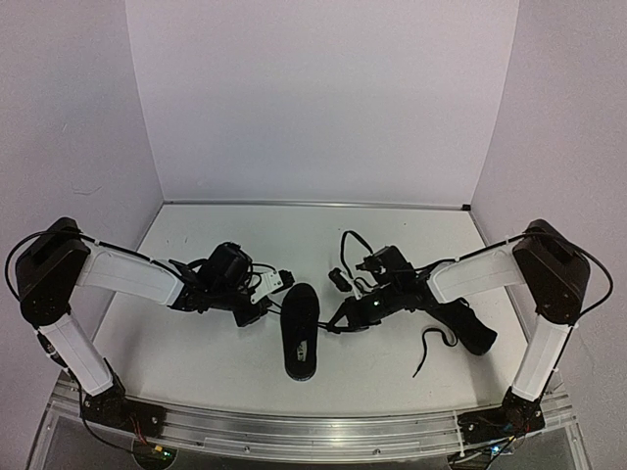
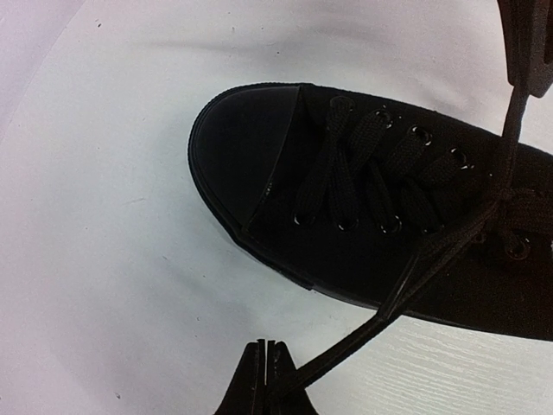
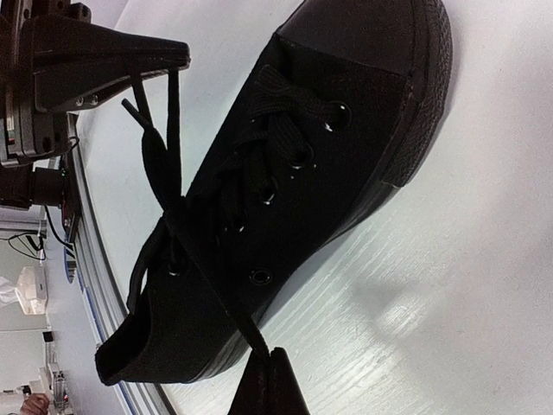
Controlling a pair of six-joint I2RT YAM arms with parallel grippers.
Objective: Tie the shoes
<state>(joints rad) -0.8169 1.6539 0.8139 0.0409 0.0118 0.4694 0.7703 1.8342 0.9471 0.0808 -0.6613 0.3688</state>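
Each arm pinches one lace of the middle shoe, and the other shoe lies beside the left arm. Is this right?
No. The top external view shows the other shoe beside the right arm, not the left. Each arm does pinch one lace of the middle shoe.

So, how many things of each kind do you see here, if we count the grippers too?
Black lace-up shoes: 2 (middle, right)
Grippers: 2 (left gripper, right gripper), each shut on a lace of the middle shoe
Total: 4
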